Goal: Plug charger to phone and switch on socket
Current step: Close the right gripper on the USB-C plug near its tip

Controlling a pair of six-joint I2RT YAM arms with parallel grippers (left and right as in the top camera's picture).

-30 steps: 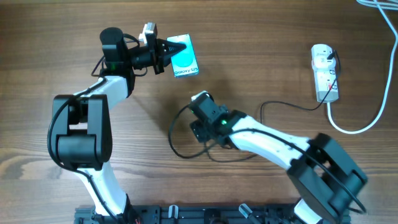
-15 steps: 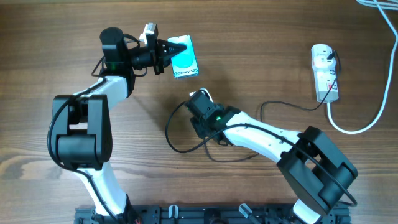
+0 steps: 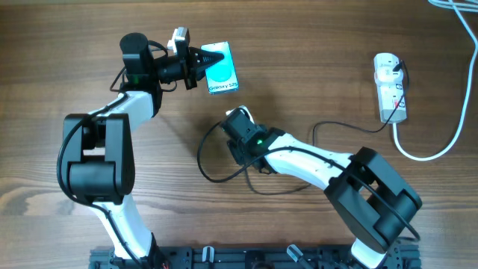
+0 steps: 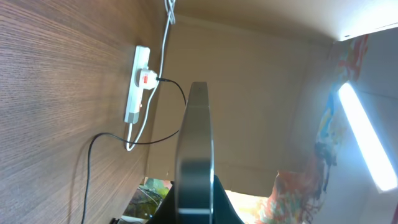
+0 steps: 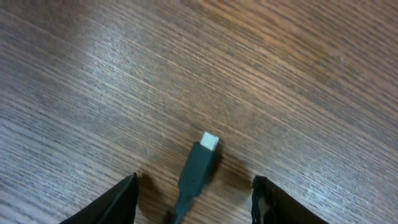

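- The left gripper (image 3: 203, 66) has its jaws closed on the phone (image 3: 222, 67), gripping it at the edge toward 9 o'clock.
- The phone is at about 11 o'clock on the table (image 3: 314, 45), flat, with the teal screen turned up. In the left wrist view it shows only as a thin grey edge (image 4: 195, 143). I cannot tell whether it touches the wood.
- The right gripper (image 5: 196, 180) has its jaws apart and points down to the table, near the centre.
- The two black fingers (image 5: 118, 202) stand on both sides of the charger, and neither one touches it.
- The small metal plug tip (image 5: 209, 140) lies flat on the wood between them and points toward 12 o'clock in the right wrist view.
- From there the charger (image 3: 199, 157) makes a curve at 6 o'clock of the right gripper, passes under the right arm and goes on toward 3 o'clock.
- The socket (image 3: 390, 88) lies at 3 o'clock on the table, well apart from both grippers. A black plug is in it.
- A thick white cord (image 3: 448, 112) curves around it on the 3 o'clock side.
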